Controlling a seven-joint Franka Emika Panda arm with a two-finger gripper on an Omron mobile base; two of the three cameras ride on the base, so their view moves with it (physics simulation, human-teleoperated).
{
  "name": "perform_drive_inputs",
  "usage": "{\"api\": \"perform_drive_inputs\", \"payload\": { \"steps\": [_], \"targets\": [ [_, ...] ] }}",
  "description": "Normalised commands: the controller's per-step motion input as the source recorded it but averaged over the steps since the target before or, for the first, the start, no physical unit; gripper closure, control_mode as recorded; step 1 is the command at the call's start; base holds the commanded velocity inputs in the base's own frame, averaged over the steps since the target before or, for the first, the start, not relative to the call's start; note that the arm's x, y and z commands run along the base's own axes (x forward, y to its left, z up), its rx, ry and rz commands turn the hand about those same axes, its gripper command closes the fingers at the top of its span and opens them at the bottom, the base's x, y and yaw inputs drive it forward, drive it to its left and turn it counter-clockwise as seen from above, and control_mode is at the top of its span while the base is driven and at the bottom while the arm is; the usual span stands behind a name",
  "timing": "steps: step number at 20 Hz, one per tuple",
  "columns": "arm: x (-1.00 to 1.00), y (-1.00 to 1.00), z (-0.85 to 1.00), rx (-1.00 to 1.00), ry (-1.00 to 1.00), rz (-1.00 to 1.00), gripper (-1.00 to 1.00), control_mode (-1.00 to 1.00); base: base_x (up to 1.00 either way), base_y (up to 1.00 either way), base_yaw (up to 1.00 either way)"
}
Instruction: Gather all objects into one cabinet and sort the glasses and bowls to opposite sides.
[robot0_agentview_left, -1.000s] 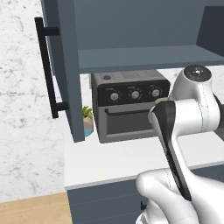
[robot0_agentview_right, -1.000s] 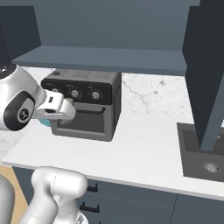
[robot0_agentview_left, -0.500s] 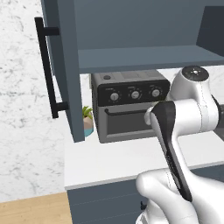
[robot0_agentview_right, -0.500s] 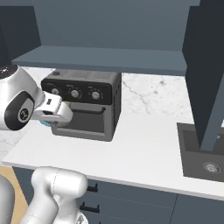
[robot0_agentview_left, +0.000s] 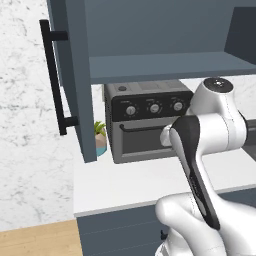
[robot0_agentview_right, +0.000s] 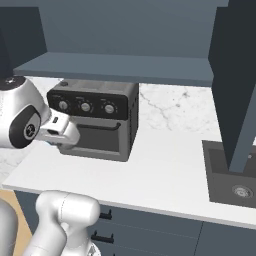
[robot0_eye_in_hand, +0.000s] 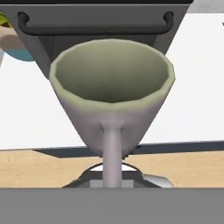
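The cream mug (robot0_eye_in_hand: 112, 92) sits clenched in the pincer (robot0_eye_in_hand: 112, 175), gripped at its handle, mouth open toward the camera. Just beyond it stands the black toaster oven (robot0_agentview_right: 97, 117) on the white counter (robot0_agentview_right: 165, 170), beneath the open slate-blue cabinet (robot0_agentview_left: 150, 45).

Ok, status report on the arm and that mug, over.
End effector shut on mug, handle gripped. Mug held in front of toaster oven, above counter. Cabinet open overhead.
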Motion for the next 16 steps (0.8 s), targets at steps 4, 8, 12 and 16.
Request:
{"api": "perform_drive_inputs", "payload": {
  "steps": [4,8,12,16],
  "targets": [
    [0.00,0.04,-0.03,0.02,0.01,0.00,1.00,1.00,0.00,0.01,0.00],
    [0.00,0.00,0.00,0.00,0.00,0.00,1.00,1.00,-0.14,0.00,0.00],
    [0.00,0.00,0.00,0.00,0.00,0.00,1.00,1.00,-0.95,0.00,0.00],
    [0.00,0.00,0.00,0.00,0.00,0.00,1.00,1.00,-1.00,0.00,-0.01]
  ]
}}
